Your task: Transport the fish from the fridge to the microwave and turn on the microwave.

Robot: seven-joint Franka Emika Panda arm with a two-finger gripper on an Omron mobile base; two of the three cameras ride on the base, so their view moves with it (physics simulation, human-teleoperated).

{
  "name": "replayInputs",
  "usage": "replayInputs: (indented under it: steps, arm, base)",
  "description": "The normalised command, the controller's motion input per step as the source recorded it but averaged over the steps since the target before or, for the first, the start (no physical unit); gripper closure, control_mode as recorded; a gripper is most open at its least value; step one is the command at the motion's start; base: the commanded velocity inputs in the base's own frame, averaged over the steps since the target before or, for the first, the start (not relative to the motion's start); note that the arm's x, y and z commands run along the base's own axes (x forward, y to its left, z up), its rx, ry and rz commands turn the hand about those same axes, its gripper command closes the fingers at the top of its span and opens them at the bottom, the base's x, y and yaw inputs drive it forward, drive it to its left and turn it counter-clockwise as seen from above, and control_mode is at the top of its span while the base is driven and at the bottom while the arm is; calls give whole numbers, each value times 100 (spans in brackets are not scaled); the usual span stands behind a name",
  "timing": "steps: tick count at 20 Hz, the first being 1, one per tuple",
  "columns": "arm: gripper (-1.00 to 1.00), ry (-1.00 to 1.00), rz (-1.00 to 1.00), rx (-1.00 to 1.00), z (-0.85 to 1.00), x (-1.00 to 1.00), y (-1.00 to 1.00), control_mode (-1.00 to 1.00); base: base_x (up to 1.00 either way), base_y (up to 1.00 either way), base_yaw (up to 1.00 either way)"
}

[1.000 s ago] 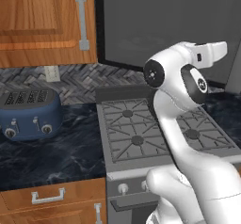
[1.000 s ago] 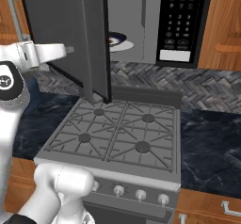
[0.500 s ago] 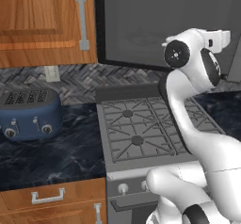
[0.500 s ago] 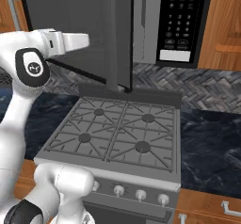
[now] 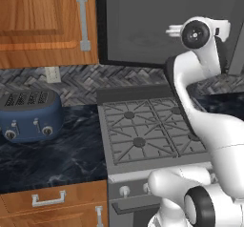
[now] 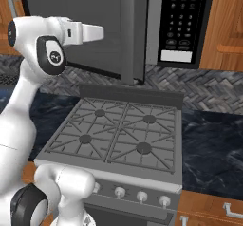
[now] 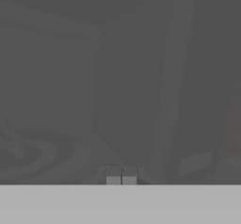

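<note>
Stove: at the table's front edge we see the gas stove [image 5: 143, 130], its grates bare.
Toaster: the blue toaster [image 5: 29, 116] stands toward the table's left end.
Fingers: in the hand view our fingers [image 7: 121, 177] are pressed together, holding nothing.
Microwave: the microwave [image 6: 161, 25] hangs above the stove, door nearly shut, control panel at its right.
</note>
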Motion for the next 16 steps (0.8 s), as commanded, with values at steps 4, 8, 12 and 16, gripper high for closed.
replayInputs:
  steps: [4, 8, 12, 16]
  arm:
    - [100, 0, 12, 14, 5, 43, -13, -100]
    - [100, 0, 12, 9, 0, 51, -16, -100]
    - [100, 0, 13, 1, 0, 52, -17, -100]
    - [100, 0, 13, 1, 0, 49, -21, -100]
  base:
    - [0, 0, 0]
    - [0, 0, 0]
    - [0, 0, 0]
    - [0, 0, 0]
